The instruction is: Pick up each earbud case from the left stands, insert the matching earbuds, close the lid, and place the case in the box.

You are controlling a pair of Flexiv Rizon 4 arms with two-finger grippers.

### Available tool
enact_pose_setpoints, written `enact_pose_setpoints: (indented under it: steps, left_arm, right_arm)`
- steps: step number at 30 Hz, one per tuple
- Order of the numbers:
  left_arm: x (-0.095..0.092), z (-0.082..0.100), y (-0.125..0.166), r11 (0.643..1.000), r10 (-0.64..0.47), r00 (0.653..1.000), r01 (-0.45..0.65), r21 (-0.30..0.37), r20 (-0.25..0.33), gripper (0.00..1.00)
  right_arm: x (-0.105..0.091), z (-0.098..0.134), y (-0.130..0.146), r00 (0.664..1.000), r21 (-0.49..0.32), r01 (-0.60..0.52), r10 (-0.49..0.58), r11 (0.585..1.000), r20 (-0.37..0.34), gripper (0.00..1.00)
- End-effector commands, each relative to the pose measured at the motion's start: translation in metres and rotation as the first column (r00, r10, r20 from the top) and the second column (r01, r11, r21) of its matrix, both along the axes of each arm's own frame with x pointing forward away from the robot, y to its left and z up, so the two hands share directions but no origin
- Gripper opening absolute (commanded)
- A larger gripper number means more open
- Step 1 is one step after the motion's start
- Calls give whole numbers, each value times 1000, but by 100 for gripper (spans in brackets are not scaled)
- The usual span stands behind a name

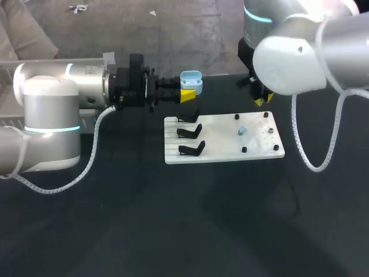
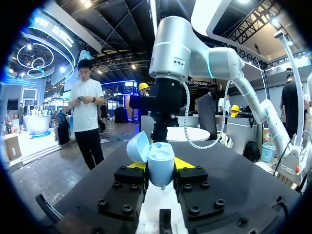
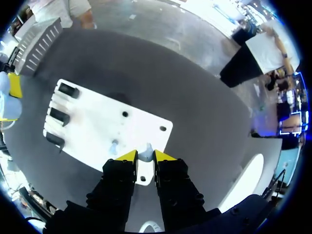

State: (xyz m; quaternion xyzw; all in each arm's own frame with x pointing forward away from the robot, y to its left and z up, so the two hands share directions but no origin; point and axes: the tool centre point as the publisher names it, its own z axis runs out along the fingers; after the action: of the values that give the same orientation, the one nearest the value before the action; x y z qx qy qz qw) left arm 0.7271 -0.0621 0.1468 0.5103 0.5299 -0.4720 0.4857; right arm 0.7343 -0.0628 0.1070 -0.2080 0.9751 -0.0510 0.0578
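1. Case (image 1: pixel 192 81): pale blue, lid (image 2: pixel 138 146) swung open. It was held off the bench (image 1: pixel 173 219), above and behind the board's rear left corner.

2. Left claw (image 1: pixel 188 93): it came in level from the left and was clamped on the case, with one yellow tip against each side of the body. The open lid tilted off to one side of the tips.

3. Board (image 1: pixel 225 147): white, flat on the dark bench, near the middle.

4. Stands (image 1: pixel 191 132): three, black, in a column along the board's left end. None carried a case.

5. Earbud (image 1: pixel 243 131): small, pale blue, lying on the board's right half among the pegs (image 1: pixel 237 117).

6. Pegs: short, black, spread over the board's right half.

7. Right claw (image 3: pixel 145 157): it pointed down over the board's rear right corner, clear of the case and well apart from the left claw. A small pale thing showed just at its tips. This claw was gripping it. The earbud lay on the board just ahead of it and to one side.
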Motion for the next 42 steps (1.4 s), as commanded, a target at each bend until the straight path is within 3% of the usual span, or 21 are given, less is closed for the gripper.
enact_pose_setpoints:
  steps: [1,16,29,32,33,35,36,38,42]
  left_arm:
    - [-2,-1,0,1000,6,1000,-6,-5,5,0]
    - [-2,-1,0,1000,6,1000,-6,-5,5,0]
    - [-2,-1,0,1000,6,1000,-6,-5,5,0]
    - [-2,-1,0,1000,6,1000,-6,-5,5,0]
    - [-2,-1,0,1000,6,1000,-6,-5,5,0]
    - [-2,-1,0,1000,6,1000,-6,-5,5,0]
    - [-2,-1,0,1000,6,1000,-6,-5,5,0]
    - [-2,-1,0,1000,6,1000,-6,-5,5,0]
    - [-2,-1,0,1000,6,1000,-6,-5,5,0]
  right_arm:
    - [-17,30,10,1000,19,-17,17,1000,-4,0]
    - [-54,83,51,998,75,-50,52,996,-19,0]
    - [-54,83,51,998,75,-50,52,996,-19,0]
    - [-55,87,65,989,101,150,-151,984,-1,0]
    - [-56,90,72,978,144,208,-208,967,-14,0]
    - [-58,95,81,947,115,322,-322,940,-15,0]
    - [-59,98,86,916,90,402,-401,911,-23,0]
    - [-62,100,94,875,94,484,-480,870,-65,0]
    - [-68,105,101,808,78,589,-587,804,-53,0]
